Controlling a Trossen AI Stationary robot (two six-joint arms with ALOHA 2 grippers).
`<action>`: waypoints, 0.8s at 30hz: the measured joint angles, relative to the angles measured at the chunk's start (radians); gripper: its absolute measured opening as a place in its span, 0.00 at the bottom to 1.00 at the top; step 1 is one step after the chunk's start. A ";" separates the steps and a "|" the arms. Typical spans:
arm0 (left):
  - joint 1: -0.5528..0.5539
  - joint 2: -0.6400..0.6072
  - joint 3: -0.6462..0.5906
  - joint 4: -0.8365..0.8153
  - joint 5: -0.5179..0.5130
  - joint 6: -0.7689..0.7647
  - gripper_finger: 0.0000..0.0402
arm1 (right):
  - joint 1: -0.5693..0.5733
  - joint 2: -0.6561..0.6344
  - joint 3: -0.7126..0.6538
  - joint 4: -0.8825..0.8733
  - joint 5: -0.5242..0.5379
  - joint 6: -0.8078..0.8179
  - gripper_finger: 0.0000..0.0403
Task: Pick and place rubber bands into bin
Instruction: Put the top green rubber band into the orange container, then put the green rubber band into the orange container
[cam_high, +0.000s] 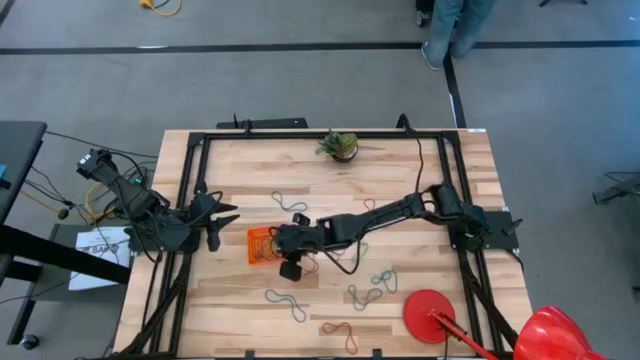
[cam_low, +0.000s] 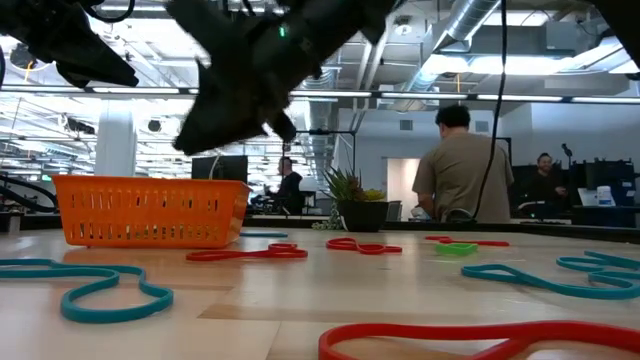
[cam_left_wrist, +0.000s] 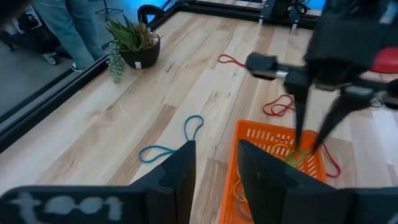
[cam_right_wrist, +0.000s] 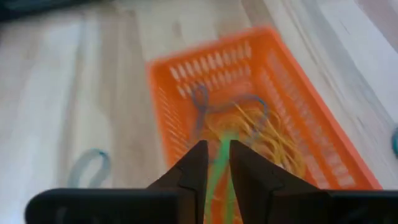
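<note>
The orange bin (cam_high: 262, 245) stands left of the table's middle and holds yellow rubber bands (cam_right_wrist: 261, 137) and a few darker ones. My right gripper (cam_left_wrist: 308, 148) hangs over the bin, slanting down, its fingers apart. A green rubber band (cam_right_wrist: 217, 165) runs between them, its lower end down in the bin (cam_left_wrist: 273, 140). Loose rubber bands lie flat on the table: blue (cam_high: 288, 203), teal (cam_high: 370, 290), red (cam_high: 338, 330). My left gripper (cam_high: 232, 212) waits open at the left, just short of the bin. My right gripper has the green band (cam_left_wrist: 293, 157) in the gap between its spread fingers, which come slanting down from the table's right. I cannot tell whether either finger touches the band.
A small potted plant (cam_high: 340, 145) stands at the far edge. A flat red disc (cam_high: 430, 315) lies near the front right corner. Black frame rails (cam_high: 190, 180) run along the table's sides. A person (cam_high: 450, 25) stands beyond the far edge.
</note>
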 joint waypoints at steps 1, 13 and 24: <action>0.000 0.000 0.000 0.000 0.000 0.000 0.27 | 0.004 -0.002 0.010 -0.016 -0.003 -0.003 0.16; 0.000 0.000 0.000 -0.001 0.019 0.000 0.27 | 0.092 -0.078 0.117 -0.696 -0.010 0.149 0.16; 0.000 0.000 0.000 0.000 0.020 0.000 0.27 | 0.216 -0.041 0.097 -1.040 0.012 0.375 0.16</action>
